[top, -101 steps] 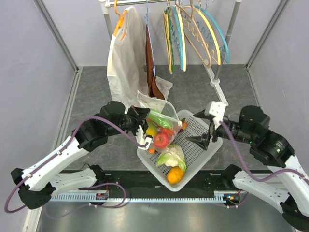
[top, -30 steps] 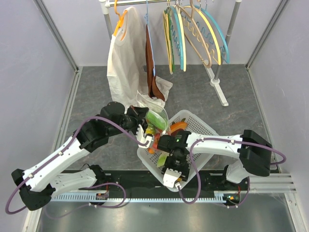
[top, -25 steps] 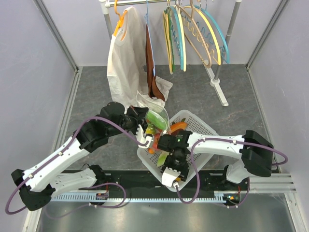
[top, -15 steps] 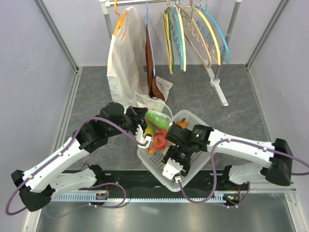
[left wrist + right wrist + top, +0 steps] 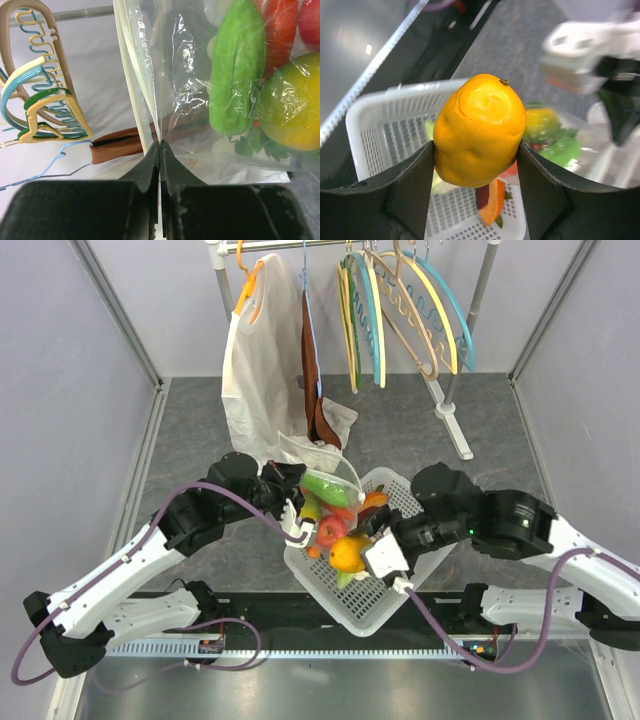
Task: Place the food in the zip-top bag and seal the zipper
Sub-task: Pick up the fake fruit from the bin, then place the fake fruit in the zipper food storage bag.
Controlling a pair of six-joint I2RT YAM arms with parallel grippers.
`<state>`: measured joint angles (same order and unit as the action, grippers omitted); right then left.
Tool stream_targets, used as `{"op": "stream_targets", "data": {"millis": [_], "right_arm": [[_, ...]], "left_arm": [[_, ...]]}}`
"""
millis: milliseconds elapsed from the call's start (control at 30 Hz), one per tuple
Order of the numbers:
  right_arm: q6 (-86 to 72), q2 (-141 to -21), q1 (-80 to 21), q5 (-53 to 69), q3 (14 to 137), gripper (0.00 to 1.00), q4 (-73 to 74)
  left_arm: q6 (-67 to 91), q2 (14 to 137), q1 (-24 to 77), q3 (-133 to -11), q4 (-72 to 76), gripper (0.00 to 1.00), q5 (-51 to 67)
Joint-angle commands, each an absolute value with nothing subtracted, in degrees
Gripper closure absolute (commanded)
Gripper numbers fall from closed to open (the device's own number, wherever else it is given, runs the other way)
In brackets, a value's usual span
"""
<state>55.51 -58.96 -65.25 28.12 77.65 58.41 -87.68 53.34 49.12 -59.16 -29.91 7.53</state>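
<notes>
Your right gripper [image 5: 477, 150] grips the orange fruit [image 5: 480, 127] over the basket [image 5: 372, 135]; left gripper [image 5: 160, 150] pinches the bag [image 5: 187, 85] edge.

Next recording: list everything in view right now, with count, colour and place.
basket: one, white lattice, table centre
zip-top bag: one, clear, pinched at its edge, partly over the basket
food in the bag: several, green, yellow, red
orange fruit: one, orange, held over the basket
garment: one, white, hanging at the back
hangers: several, beige, yellow, teal, on the rail
left gripper: shut on the zip-top bag
right gripper: shut on the orange fruit
</notes>
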Motion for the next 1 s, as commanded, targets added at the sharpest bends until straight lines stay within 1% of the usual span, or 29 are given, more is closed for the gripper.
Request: {"op": "stream_targets", "data": {"millis": [0, 33, 133, 367, 567, 767, 967], "right_arm": [[31.26, -57.75, -65.22, 25.93, 83.13, 0.57, 46.26], [28.59, -57.92, -65.21, 23.58, 83.75, 0.57, 42.32], [20.69, -59.93, -65.04, 17.70, 87.27, 0.57, 37.64], [11.08, -68.54, -62.32, 5.03, 96.32, 0.57, 34.89], [7.21, -73.11, -56.52, 4.48, 98.61, 0.56, 38.05], [7.21, -77.07, -54.93, 5.28, 99.58, 0.56, 45.17], [7.73, -76.90, -51.60, 5.89, 97.47, 0.56, 47.02]], "left_arm": [[-85.43, 52.47, 48.87, -59.50, -28.13, 0.98, 9.05], [-85.43, 52.21, 48.87, -59.59, -27.95, 0.98, 10.10], [-86.65, 50.72, 48.87, -59.50, -26.46, 0.98, 11.86], [-90.09, 48.87, 48.87, -62.31, -23.91, 0.98, 16.26], [-91.84, 49.04, 48.95, -64.33, -23.64, 0.98, 17.31], [-92.64, 48.96, 48.87, -64.51, -23.64, 0.98, 17.05], [-93.34, 48.60, 48.87, -64.77, -23.55, 0.98, 16.61]]}}
